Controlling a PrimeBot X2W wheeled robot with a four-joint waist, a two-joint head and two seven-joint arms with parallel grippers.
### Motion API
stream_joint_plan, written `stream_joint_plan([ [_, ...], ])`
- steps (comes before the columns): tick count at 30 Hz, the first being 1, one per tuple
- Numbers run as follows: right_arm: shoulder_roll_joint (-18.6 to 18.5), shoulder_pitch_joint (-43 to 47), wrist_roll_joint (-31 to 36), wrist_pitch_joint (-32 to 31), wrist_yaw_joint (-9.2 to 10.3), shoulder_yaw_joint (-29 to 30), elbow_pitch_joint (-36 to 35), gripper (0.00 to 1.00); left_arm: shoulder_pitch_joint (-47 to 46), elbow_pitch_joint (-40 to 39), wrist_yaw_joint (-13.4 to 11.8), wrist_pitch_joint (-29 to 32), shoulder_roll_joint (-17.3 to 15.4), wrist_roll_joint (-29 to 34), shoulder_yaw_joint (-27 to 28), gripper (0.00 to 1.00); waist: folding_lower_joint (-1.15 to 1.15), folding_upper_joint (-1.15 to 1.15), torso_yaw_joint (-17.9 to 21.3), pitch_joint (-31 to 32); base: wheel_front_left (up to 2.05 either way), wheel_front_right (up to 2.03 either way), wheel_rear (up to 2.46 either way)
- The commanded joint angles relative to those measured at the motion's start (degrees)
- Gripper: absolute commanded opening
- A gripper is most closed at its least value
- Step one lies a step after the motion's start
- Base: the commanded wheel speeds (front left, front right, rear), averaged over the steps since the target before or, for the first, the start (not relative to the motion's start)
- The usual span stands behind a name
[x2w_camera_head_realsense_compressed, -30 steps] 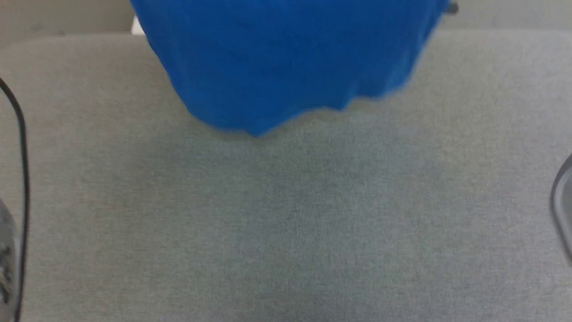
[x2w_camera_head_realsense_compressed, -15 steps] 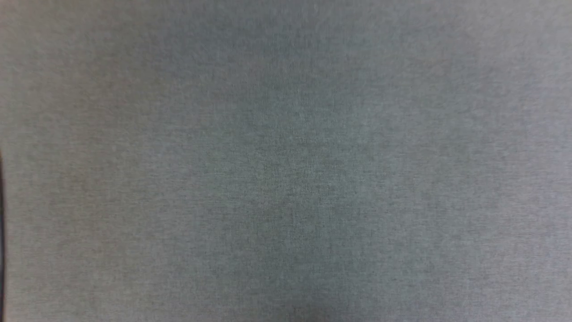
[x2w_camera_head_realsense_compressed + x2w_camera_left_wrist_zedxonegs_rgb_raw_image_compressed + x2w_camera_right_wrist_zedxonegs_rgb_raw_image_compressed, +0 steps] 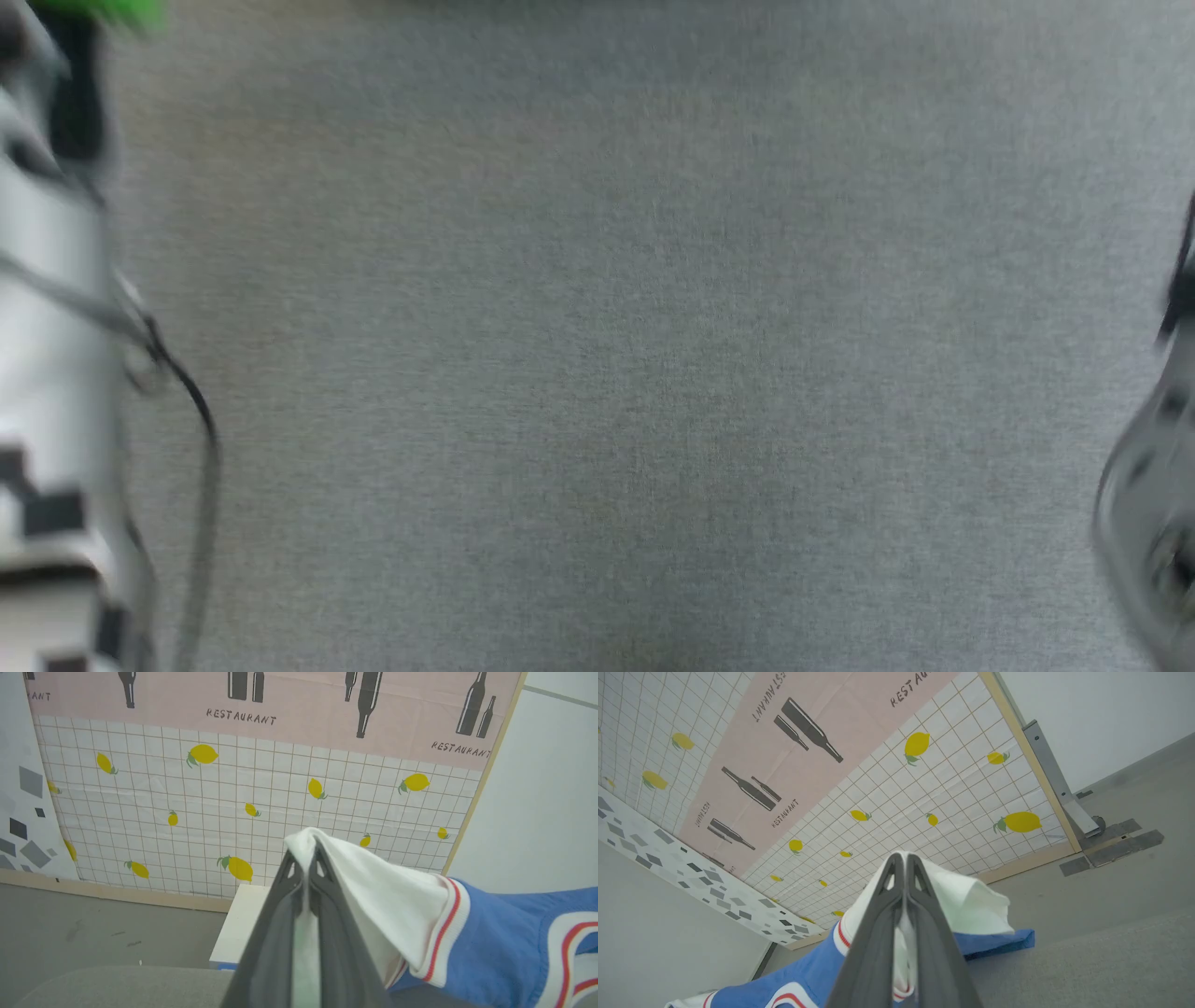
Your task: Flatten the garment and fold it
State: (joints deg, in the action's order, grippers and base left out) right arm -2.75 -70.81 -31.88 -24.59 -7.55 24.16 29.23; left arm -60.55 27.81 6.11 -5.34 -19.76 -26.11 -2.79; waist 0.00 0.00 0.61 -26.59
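Left pincer point(image 3: 308, 845): fingers pressed together, clamping a white sleeve of the garment point(image 3: 495, 947). Right pincer point(image 3: 902, 857): fingers pressed together, clamping another white sleeve fold. The garment is held up by both sleeves above the grey counter point(image 3: 597, 373). Its blue body trails away from each grip, in front of the lemon-print backdrop point(image 3: 187, 802).

head looks down; wrists share the lemon backdrop point(image 3: 210, 802).
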Motion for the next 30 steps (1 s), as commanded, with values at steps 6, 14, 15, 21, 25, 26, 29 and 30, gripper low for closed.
stream_joint_plan([
  [6, -0.1, 24.3, -9.8, -1.6, 0.06, -0.8, -8.7, 0.00, 20.1, -3.0, 0.6, -2.1, 3.5, -5.5, 1.1, 0.00, 0.00, 0.00, -1.7, 11.3, 0.00, 0.00, 0.00],
  [14, -0.1, 50.3, -15.7, -1.3, 0.06, -2.0, -16.6, 0.00, 43.5, -9.3, -1.7, 0.5, 6.6, -8.2, 0.7, 0.00, 0.00, 0.00, -1.6, 19.7, 0.00, 0.00, 0.00],
  [15, -0.1, 52.6, -15.6, -1.5, 0.06, -1.9, -17.7, 0.00, 45.8, -10.2, -2.2, 1.0, 6.9, -8.6, 0.7, 0.00, 0.00, 0.00, -1.6, 20.5, 0.00, 0.00, 0.00],
  [21, -0.1, 65.9, -13.8, -5.0, 0.06, 0.6, -25.7, 0.00, 60.6, -19.7, -7.7, 6.9, 7.1, -9.9, 1.9, 0.00, 0.00, 0.00, -1.1, 24.6, 0.00, 0.00, 0.00],
  [25, -0.1, 71.7, -10.9, -9.8, 0.06, 2.1, -31.2, 0.00, 68.3, -27.5, -11.9, 13.1, 5.5, -8.8, 1.6, 0.00, 0.00, 0.00, -0.9, 25.4, 0.00, 0.00, 0.00],
  [26, -0.1, 72.5, -9.9, -11.0, 0.06, 2.0, -32.4, 0.00, 69.4, -28.6, -12.7, 14.8, 4.8, -8.0, 1.0, 0.00, 0.00, 0.00, -1.0, 25.6, 0.00, 0.00, 0.00],
  [29, -0.1, 74.8, -2.8, -17.0, 0.06, 0.0, -36.8, 0.00, 71.5, -31.0, -14.1, 20.3, 1.4, -3.6, -2.2, 0.00, 0.00, 0.00, -1.1, 25.5, 0.00, 0.00, 0.00],
  [30, -0.1, 75.1, -0.3, -18.7, 0.06, -0.9, -37.8, 0.00, 71.6, -31.0, -14.2, 21.7, 0.5, -2.3, -3.3, 0.00, 0.00, 0.00, -1.1, 25.4, 0.00, 0.00, 0.00],
])
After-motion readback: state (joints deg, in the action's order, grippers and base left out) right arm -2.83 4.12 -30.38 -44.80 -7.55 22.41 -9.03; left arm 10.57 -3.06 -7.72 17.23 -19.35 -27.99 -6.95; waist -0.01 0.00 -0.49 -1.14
